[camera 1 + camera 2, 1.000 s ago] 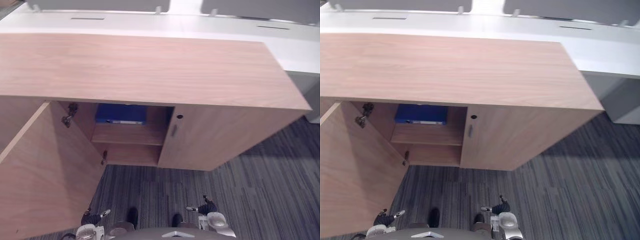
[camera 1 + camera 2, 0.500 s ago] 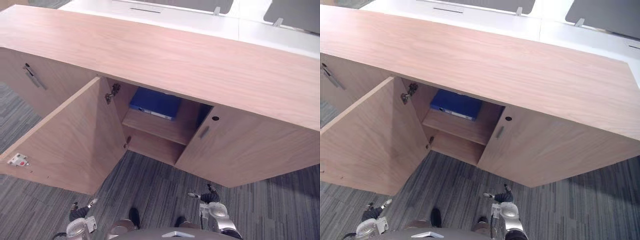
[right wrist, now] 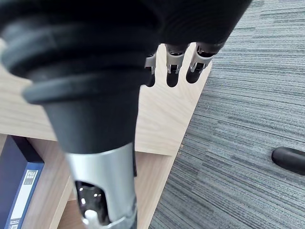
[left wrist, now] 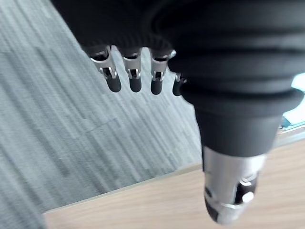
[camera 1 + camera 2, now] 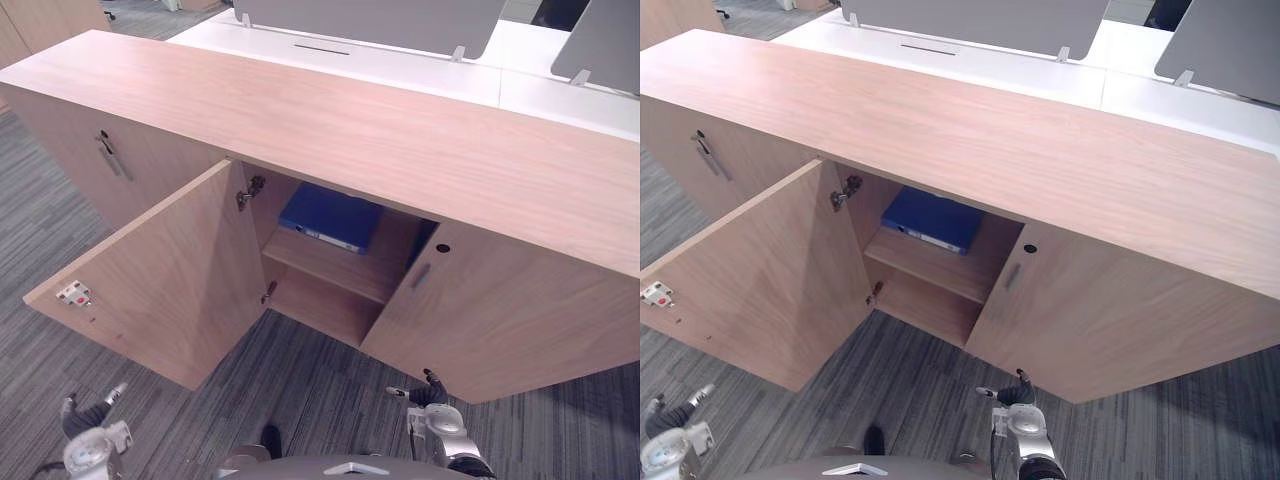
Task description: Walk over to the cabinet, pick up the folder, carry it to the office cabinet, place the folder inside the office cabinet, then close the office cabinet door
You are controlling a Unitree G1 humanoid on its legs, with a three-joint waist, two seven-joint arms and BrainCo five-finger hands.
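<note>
Blue folder flat on cabinet shelf, door open.
Spine label print illegible; left hand, right hand fingers loosely straight, empty.

I see a long wooden cabinet standing on the grey striped carpet floor. One door is swung wide open over the carpet, and the door just right of the opening is closed. In the open bay there is a wooden shelf. A blue folder lies flat on it toward the back, a light label on the edge facing me. Beneath the shelf I see the bottom board.
</note>
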